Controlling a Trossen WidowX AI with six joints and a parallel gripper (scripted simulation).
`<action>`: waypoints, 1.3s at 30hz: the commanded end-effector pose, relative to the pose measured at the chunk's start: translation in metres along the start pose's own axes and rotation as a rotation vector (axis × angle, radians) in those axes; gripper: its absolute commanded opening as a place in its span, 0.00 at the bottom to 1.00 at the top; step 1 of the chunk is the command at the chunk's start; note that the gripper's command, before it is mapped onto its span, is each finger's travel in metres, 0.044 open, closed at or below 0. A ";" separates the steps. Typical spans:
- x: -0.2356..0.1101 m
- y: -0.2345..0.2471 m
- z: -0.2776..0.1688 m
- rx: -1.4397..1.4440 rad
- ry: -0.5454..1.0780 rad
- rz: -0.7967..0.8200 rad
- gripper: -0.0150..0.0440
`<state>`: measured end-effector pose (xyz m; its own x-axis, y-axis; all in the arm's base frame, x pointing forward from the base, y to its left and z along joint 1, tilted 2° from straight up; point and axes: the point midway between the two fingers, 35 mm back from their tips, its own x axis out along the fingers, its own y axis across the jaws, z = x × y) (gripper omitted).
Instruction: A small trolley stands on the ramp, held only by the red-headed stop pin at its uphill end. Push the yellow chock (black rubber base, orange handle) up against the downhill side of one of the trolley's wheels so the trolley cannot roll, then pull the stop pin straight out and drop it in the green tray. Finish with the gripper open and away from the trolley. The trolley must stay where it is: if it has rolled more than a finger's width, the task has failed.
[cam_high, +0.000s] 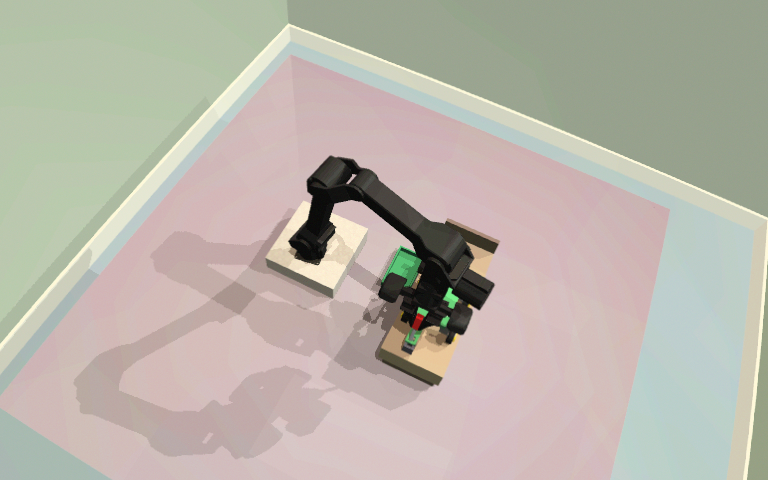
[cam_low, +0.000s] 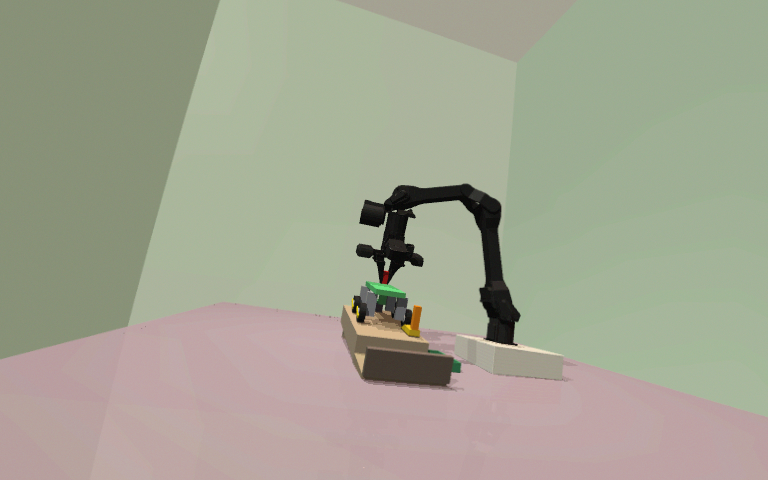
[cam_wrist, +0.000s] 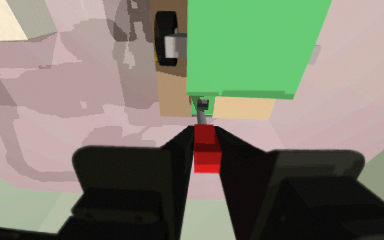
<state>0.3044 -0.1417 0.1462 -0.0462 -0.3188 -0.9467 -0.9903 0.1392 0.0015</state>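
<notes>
My gripper (cam_wrist: 203, 131) (cam_high: 417, 318) (cam_low: 386, 273) is shut on the red head of the stop pin (cam_wrist: 206, 150) (cam_high: 417, 322) (cam_low: 385, 277). The gripper points down over the uphill end of the trolley (cam_wrist: 255, 45) (cam_high: 450, 296) (cam_low: 385, 290), which has a green top. The pin's grey shaft (cam_wrist: 201, 116) shows below the head and reaches to the small bracket at the trolley's edge. The trolley stands on the tan ramp (cam_high: 421, 359) (cam_low: 368, 333). The yellow chock with the orange handle (cam_low: 415, 319) stands against the trolley's downhill wheel on the arm's side. The green tray (cam_high: 403, 264) (cam_low: 455, 366) lies beside the ramp.
The arm's base stands on a pale pedestal (cam_high: 339, 266) (cam_low: 526, 362) near the tray. A brown block (cam_low: 407, 365) closes the ramp's lower end. One black wheel (cam_wrist: 163, 37) shows at the trolley's side in the wrist view. High walls border the floor.
</notes>
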 end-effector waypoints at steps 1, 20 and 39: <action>-0.004 -0.001 -0.003 0.006 0.005 -0.005 0.25; -0.005 -0.001 -0.020 0.006 0.007 -0.006 0.25; -0.003 0.022 -0.033 0.006 0.008 -0.004 0.25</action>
<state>0.2885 -0.1696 0.1596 -0.0457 -0.3256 -0.9444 -0.9894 0.1450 -0.0021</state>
